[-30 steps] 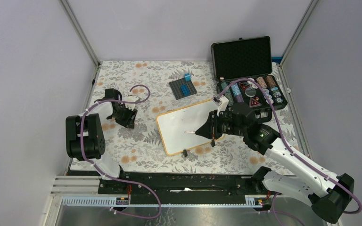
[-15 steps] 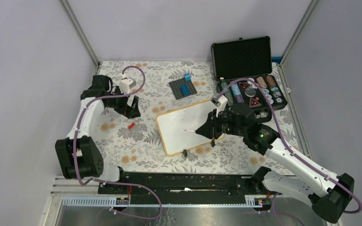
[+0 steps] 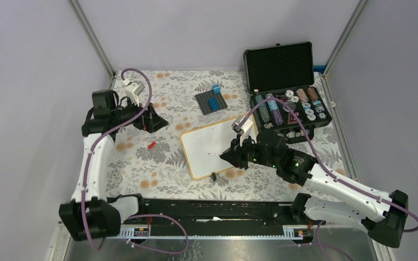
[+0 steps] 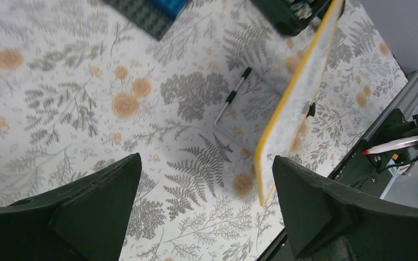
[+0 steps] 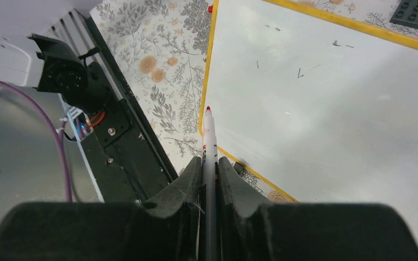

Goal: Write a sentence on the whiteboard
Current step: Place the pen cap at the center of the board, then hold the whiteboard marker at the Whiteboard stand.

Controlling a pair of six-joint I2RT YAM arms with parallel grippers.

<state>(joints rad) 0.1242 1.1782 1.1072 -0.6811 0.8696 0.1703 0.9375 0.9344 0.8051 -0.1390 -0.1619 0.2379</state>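
The right gripper was clamped on a red-tipped marker. The tip sat just inside the whiteboard's yellow frame at left of centre in the right wrist view; contact could not be confirmed. The left gripper, at upper left of the overhead view, stood with jaws wide apart and empty. Open floral tablecloth and a small red cap lay between it and the board's left edge. A dark baseplate sat beyond the far edge, and an open case at upper right.

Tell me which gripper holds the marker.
The right gripper, shut on the red-tipped marker by the whiteboard; the left gripper stands open and empty.
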